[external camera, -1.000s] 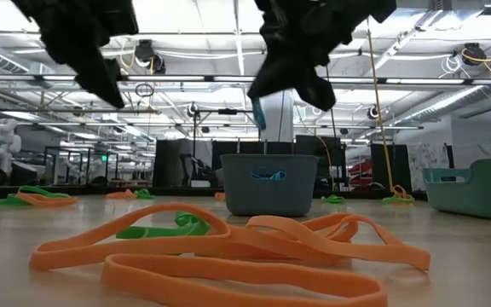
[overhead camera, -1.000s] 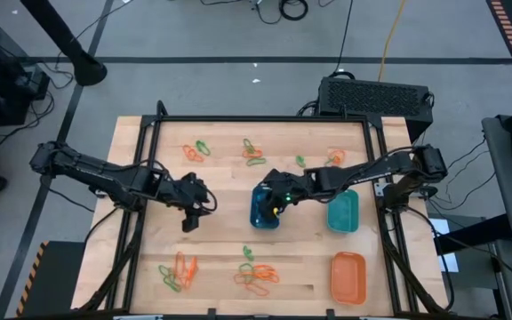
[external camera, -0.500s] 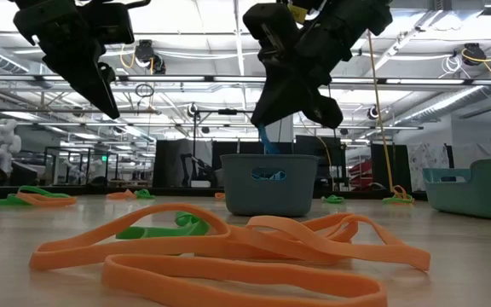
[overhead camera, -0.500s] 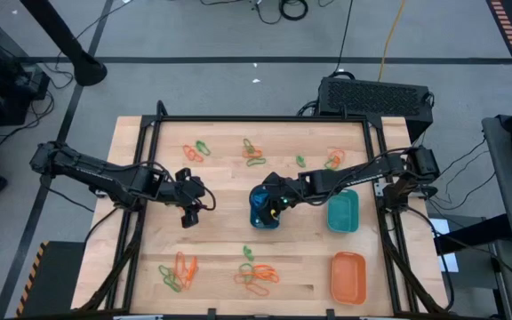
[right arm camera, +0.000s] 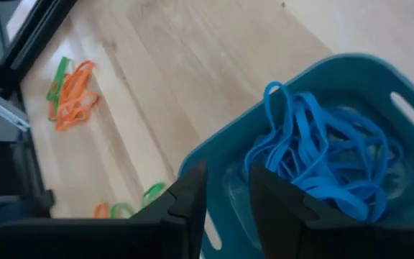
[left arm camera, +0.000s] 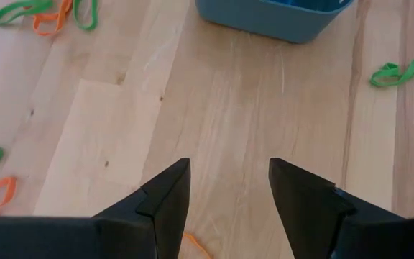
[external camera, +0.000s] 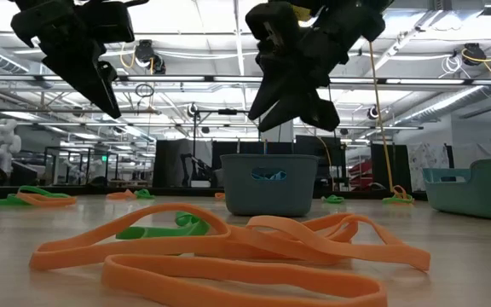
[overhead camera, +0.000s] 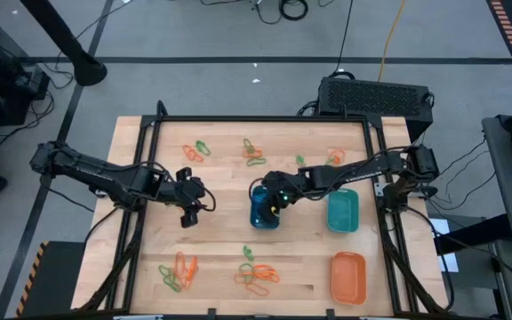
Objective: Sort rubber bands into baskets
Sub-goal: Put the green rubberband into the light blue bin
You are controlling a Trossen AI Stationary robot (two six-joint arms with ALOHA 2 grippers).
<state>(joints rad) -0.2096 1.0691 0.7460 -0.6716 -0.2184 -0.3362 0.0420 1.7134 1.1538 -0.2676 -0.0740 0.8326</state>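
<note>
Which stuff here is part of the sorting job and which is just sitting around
Job: rubber bands; blue basket; teal basket; orange basket; right gripper over the blue basket.
Lying about: black box behind the table; floor cables.

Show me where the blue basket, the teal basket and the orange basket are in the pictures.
blue basket (overhead camera: 258, 219): high view, on its near-left rim.
teal basket (overhead camera: 342, 213): high view, on its bare floor.
orange basket (overhead camera: 348, 276): high view, on its bare floor.
</note>
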